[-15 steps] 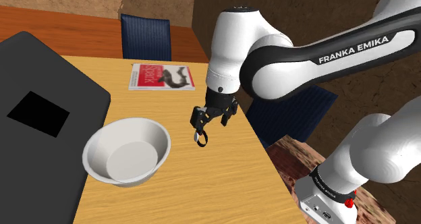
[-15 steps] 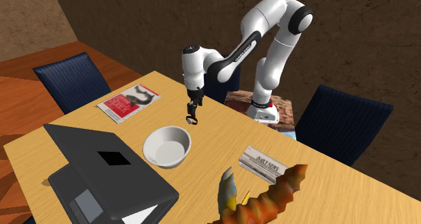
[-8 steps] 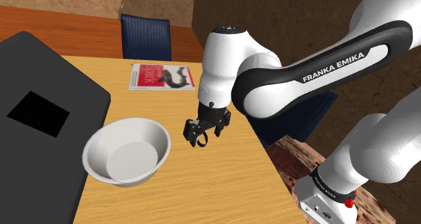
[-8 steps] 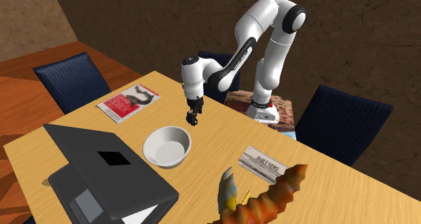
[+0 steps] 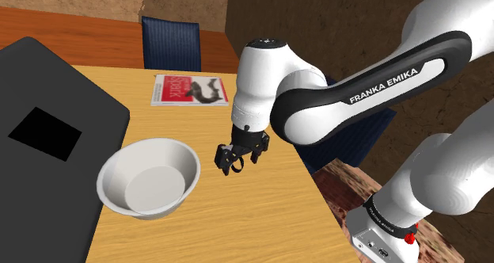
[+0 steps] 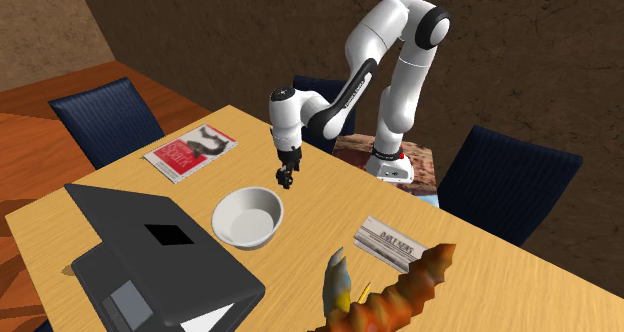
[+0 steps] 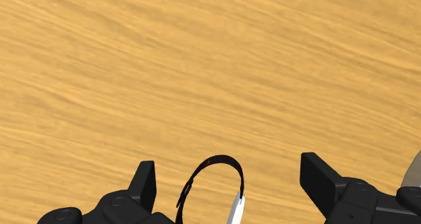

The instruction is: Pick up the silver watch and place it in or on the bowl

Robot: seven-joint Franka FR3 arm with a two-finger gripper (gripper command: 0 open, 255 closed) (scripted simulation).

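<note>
The watch (image 7: 219,160) is a dark strap loop with a pale face, standing on edge on the wooden table. In the wrist view it sits between the fingers (image 7: 145,179), which stand wide apart and do not touch it. My gripper (image 7: 231,172) is open and low over the table, straddling the watch (image 5: 230,167). The gripper (image 5: 234,159) hangs just to the right of the white bowl (image 5: 111,170) in the shoulder view. In the second exterior view the gripper (image 6: 285,178) hovers just beyond the bowl's (image 6: 225,215) far rim.
A red-and-white magazine (image 5: 190,89) lies further back on the table. A large dark case (image 5: 47,119) fills the shoulder view's left side, next to the bowl. Blue chairs (image 5: 171,42) stand around the table. A folded newspaper (image 6: 388,242) and an orange-brown object (image 6: 400,290) lie nearer the second camera.
The gripper has come down and shifted slightly toward the bowl, so its fingers now stand on either side of the watch. The fingers stayed open. The watch has not moved.
</note>
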